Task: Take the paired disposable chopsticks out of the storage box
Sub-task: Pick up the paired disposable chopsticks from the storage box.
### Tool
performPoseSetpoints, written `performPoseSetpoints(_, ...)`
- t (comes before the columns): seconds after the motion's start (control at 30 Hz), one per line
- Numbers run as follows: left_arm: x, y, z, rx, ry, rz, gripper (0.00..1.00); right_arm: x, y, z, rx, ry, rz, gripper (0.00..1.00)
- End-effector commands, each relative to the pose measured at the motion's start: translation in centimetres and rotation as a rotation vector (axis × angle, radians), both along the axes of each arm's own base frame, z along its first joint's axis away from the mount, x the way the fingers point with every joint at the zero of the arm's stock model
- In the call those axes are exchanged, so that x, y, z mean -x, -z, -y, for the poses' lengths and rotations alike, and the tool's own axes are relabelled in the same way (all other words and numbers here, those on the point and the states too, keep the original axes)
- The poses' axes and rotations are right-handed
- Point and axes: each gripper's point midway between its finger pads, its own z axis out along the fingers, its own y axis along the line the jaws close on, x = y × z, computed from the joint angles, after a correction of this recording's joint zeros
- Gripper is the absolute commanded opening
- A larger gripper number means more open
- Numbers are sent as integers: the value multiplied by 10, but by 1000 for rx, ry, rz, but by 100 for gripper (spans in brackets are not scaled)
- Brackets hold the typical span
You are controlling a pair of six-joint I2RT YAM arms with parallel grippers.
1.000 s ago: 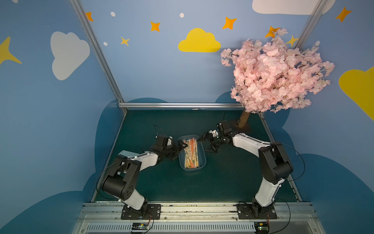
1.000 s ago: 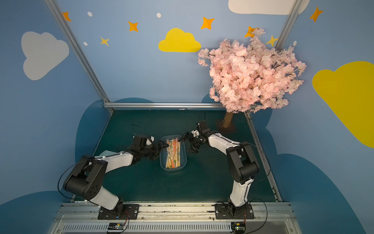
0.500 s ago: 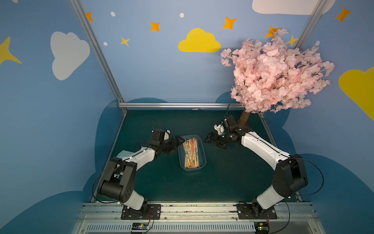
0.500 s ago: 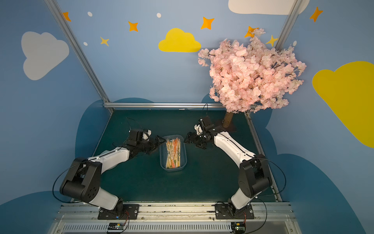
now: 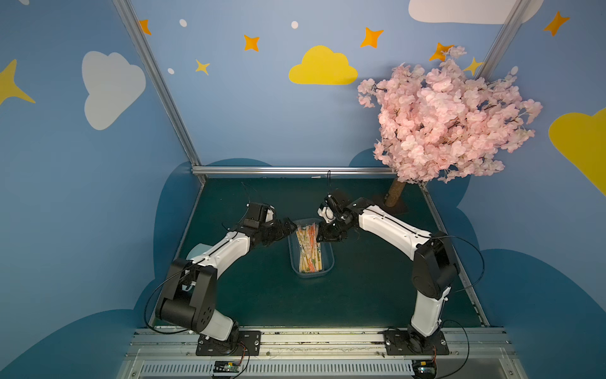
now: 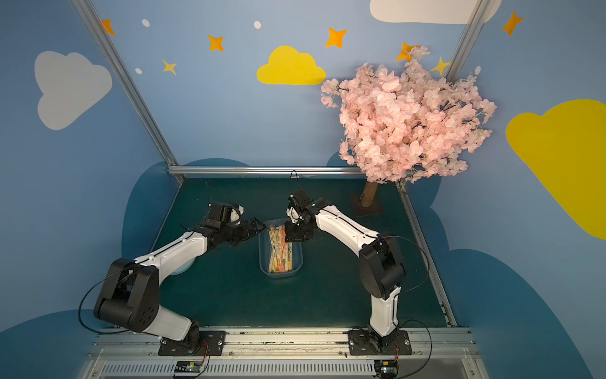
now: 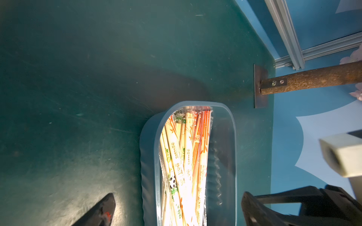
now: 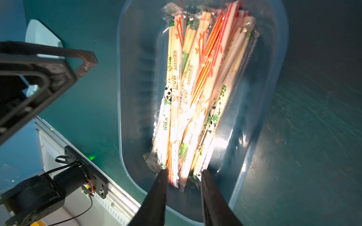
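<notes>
Top views both show a dark green mat (image 5: 377, 288) enclosed by blue panels (image 5: 262, 115) painted with clouds and stars. A pink blossom tree (image 5: 449, 121) stands in the far right corner. The storage box (image 5: 329, 262) sits mid-mat, its long axis running away from the front rail (image 5: 311, 338). The paired disposable chopsticks (image 5: 308, 251) lie lengthwise inside it (sleeves printed orange and green).

The left gripper (image 5: 290, 226) hangs at the box's far left corner with its jaws spread wide. Its wrist view shows one finger (image 7: 101, 211) over bare mat and the other past the opposite long wall. The right gripper (image 8: 184, 174) hangs above the box's far end, jaws narrowed over the sleeves.

Bare mat lies open in front of the box and on both sides, and the tree's base is well apart from it.
</notes>
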Motion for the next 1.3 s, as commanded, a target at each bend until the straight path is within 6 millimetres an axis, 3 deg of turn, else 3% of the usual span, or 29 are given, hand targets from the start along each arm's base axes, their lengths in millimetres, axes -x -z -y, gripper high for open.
performPoseSetpoints(0.0, 8, 0, -5, -23, 5, -5, 100, 4, 9, 2, 62, -21, -8, 32)
performPoseSetpoints(0.93, 14, 5, -5, -2, -2, -19, 100, -19, 64, -18, 168, -35, -44, 30)
performPoseSetpoints(1.1, 16, 5, -5, 3, -2, -20, 100, -18, 71, -18, 176, -40, -54, 24)
performPoseSetpoints(1.27, 17, 6, -5, 5, -3, -24, 100, -16, 71, -17, 178, -45, -62, 9)
